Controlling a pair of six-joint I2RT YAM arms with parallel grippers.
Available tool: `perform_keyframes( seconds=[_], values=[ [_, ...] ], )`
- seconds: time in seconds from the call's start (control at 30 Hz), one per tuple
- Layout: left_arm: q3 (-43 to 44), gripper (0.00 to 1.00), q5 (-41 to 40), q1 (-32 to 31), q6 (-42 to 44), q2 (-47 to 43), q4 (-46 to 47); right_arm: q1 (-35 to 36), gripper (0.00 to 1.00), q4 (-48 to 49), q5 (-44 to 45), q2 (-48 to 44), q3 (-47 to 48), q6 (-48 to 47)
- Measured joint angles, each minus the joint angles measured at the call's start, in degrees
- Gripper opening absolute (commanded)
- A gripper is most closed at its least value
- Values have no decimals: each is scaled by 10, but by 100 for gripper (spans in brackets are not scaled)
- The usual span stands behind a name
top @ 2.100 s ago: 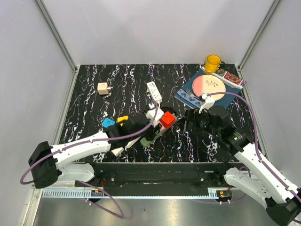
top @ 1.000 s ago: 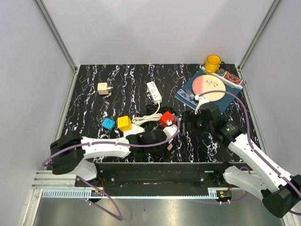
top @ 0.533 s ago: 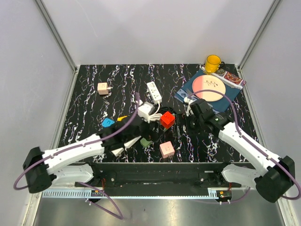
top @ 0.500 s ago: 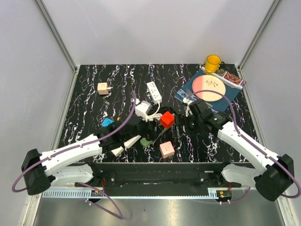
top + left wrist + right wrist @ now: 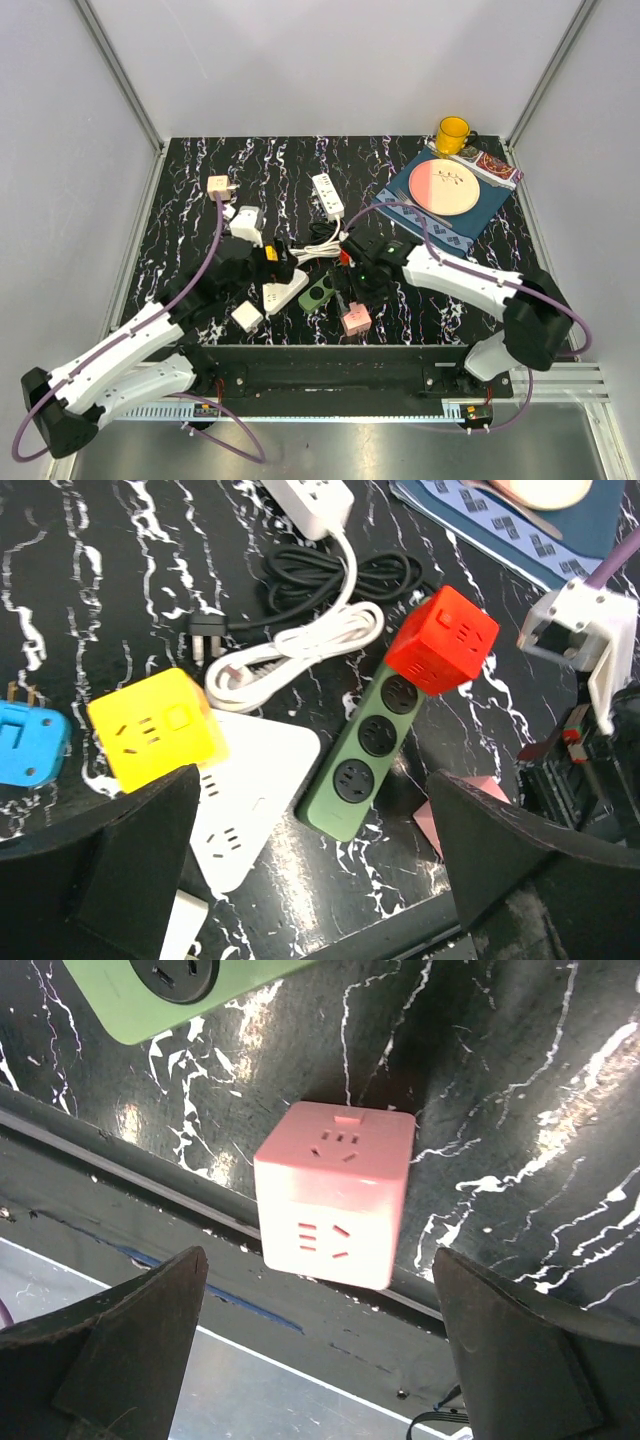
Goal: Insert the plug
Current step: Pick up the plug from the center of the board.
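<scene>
One shift: right end effector [image 5: 355,297] swung leftward, now above pink cube [image 5: 335,1192].

The right fingers [image 5: 130,1360] have swung left, now over the pink cube [image 5: 335,1195].

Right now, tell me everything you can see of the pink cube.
The pink cube is a socket adapter that looks like glossy plastic, with rounded edges. Two faces show sets of slots, all empty, and the upper face also carries a small rectangular mark. It rests flat on the table at the near edge, apart from the green strip. The open right gripper hovers over it, one finger on either side, neither touching it.
</scene>
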Motion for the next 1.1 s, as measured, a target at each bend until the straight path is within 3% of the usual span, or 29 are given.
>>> perform_keyframes(
  seconds=[0.27, 0.37, 0.5, 0.53, 0.67, 0.83, 1.0, 1.1],
  values=[
    [-15, 99, -24, 20, 0, -58, -31, 44, 99, -7, 19, 83, 33, 38],
    [-19, 99, -26, 22, 0, -65, -33, 57, 93, -10, 29, 111, 37, 48],
    [-22, 99, -26, 22, 0, -68, -35, 63, 72, -19, 38, 128, 38, 54],
    [-24, 99, -26, 22, 0, -69, -35, 63, 60, -21, 43, 129, 40, 56],
    [-34, 99, -23, 22, 0, -71, -36, 63, 31, -24, 51, 129, 53, 57],
    [-54, 99, -2, 22, 0, -82, -17, 63, 19, -13, 76, 104, 60, 52],
    [-82, 99, 48, 22, 5, -102, 38, 63, 2, 46, 115, 16, 47, 45],
    [-111, 99, 83, 22, 5, -117, 85, 63, 1, 107, 140, -52, 14, 41]
  ],
)
